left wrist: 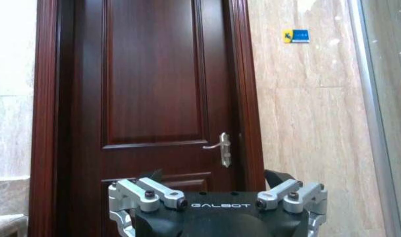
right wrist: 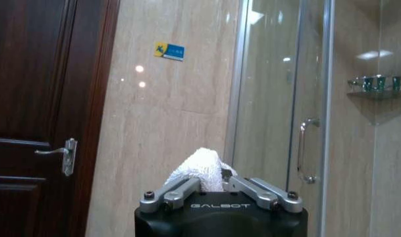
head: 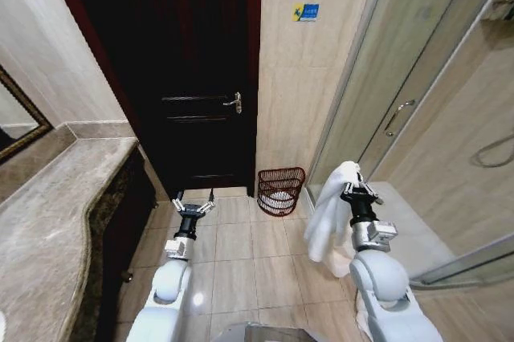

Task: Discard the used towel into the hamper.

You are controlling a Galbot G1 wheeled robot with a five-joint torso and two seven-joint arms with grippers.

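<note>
A white towel [head: 328,212] hangs from my right gripper [head: 359,188], which is shut on its top fold; the cloth drapes down to the gripper's left, above the floor tiles. In the right wrist view the towel [right wrist: 201,168] bunches up between the closed fingers [right wrist: 175,191]. The hamper [head: 280,190], a round dark reddish wire basket with something white inside, stands on the floor against the wall beside the door, ahead and left of the towel. My left gripper [head: 193,202] is held out over the floor in front of the door, open and holding nothing.
A dark wooden door [head: 193,77] with a metal handle [head: 234,102] is shut ahead. A stone vanity counter [head: 56,221] runs along the left. A glass shower enclosure [head: 418,101] stands at right. Tiled floor [head: 241,254] lies open between my arms.
</note>
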